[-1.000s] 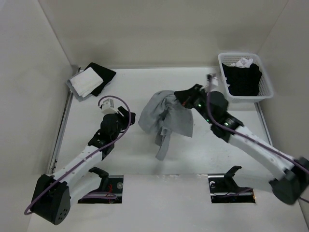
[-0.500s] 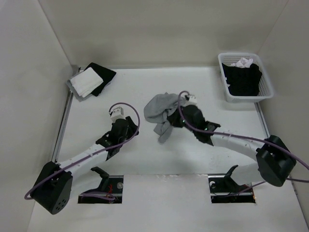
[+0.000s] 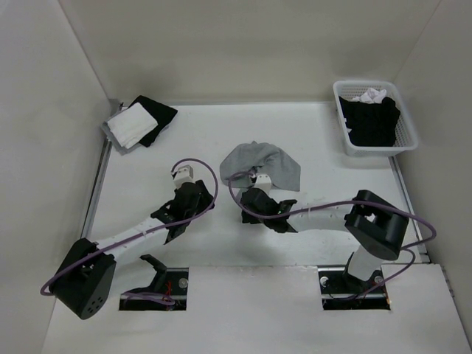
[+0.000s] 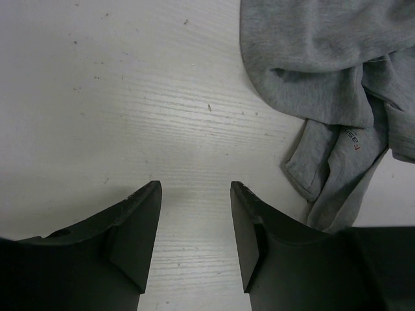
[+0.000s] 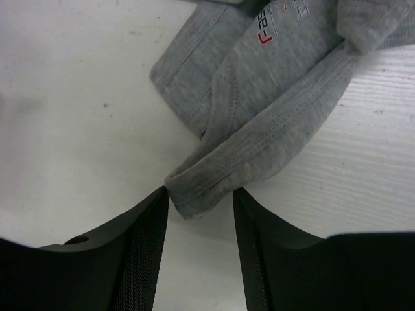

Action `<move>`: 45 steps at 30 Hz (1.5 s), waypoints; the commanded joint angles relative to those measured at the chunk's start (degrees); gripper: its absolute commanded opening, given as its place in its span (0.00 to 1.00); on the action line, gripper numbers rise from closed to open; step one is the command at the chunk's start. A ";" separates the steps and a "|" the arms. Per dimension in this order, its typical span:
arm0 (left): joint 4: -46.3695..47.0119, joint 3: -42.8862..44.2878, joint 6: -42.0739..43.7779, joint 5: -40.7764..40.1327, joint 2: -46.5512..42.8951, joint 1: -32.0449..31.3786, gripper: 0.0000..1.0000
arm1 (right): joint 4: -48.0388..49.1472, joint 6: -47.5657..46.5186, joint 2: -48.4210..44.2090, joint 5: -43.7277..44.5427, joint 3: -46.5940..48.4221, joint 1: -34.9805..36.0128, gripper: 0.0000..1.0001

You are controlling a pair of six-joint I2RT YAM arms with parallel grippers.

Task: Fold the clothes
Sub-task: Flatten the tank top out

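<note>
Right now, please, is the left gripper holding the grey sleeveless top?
No, the left gripper stands open over bare table, the grey sleeveless top lying apart beside it.

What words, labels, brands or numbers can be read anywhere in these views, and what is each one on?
"Fas...": a printed mark inside the grey top, with a red first letter followed by dark letters. The rest is lost in a fold, so the reading is uncertain.
A line of smaller print next to that mark, in the right wrist view: too small and cut off to read.
Nothing else in view carries legible text.
</note>
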 commanded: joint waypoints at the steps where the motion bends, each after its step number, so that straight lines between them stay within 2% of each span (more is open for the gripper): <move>1: 4.14 -0.51 -0.04 0.66 -0.05 0.34 0.45 | -2.63 1.93 2.33 6.51 3.64 0.32 0.40; 2: 4.49 -0.51 -0.04 0.84 0.30 0.07 0.45 | -2.63 2.20 2.42 7.04 3.73 0.32 0.32; 3: 4.76 -0.51 -0.13 1.19 0.83 -0.28 0.45 | -2.80 2.63 2.25 8.18 3.73 0.32 0.19; 4: 5.02 -0.34 -0.13 1.45 1.44 -0.80 0.45 | -3.07 2.81 0.68 9.50 3.12 0.32 0.13; 5: 5.28 -0.07 -0.22 1.63 1.97 -1.59 0.45 | -3.16 2.90 -1.33 10.64 2.25 0.32 0.10; 9: 6.60 2.65 -0.22 2.24 6.53 -7.21 0.49 | -3.95 3.78 -13.81 11.10 -4.60 -0.73 0.07; 12: 8.97 4.93 -2.06 2.33 11.36 -11.08 0.50 | -3.69 4.22 -21.98 6.98 -10.13 -4.06 0.07; 18: 14.42 6.60 -5.93 1.10 16.20 -13.02 0.51 | -1.23 4.84 -30.87 2.22 -16.65 -9.78 0.06; 22: 14.78 9.77 -6.37 1.02 22.44 -13.20 0.50 | -0.08 4.22 -33.60 1.07 -17.54 -10.75 0.07; 27: 14.95 11.97 -9.44 0.31 28.77 -13.02 0.38 | 1.24 3.52 -36.42 0.98 -17.89 -10.66 0.07; 32: 15.04 12.94 -9.89 0.22 30.89 -13.02 0.09 | 1.94 2.55 -39.40 0.90 -18.24 -11.10 0.07; 35: 15.39 13.29 -8.84 0.05 27.21 -12.94 0.01 | 1.42 0.54 -41.07 0.90 -16.49 -11.54 0.06; 37: 14.08 13.73 -7.34 0.05 19.68 -12.50 0.00 | -0.42 -2.09 -43.18 1.07 -13.42 -11.63 0.05; 39: 10.85 14.51 -5.50 -0.74 9.42 -12.23 0.00 | -3.23 -3.94 -45.02 1.42 -10.17 -11.46 0.05; 41: 2.70 18.71 -1.56 -5.46 -4.72 -12.58 0.00 | -8.23 -6.84 -47.75 2.30 -3.77 -11.45 0.04; 43: -1.73 22.59 1.79 -9.34 -11.97 -13.02 0.00 | -11.14 -9.48 -49.25 3.35 1.59 -10.93 0.04; 45: -5.33 29.33 6.96 -13.12 -19.61 -13.64 0.00 | -15.88 -14.39 -50.04 5.19 12.02 -8.39 0.04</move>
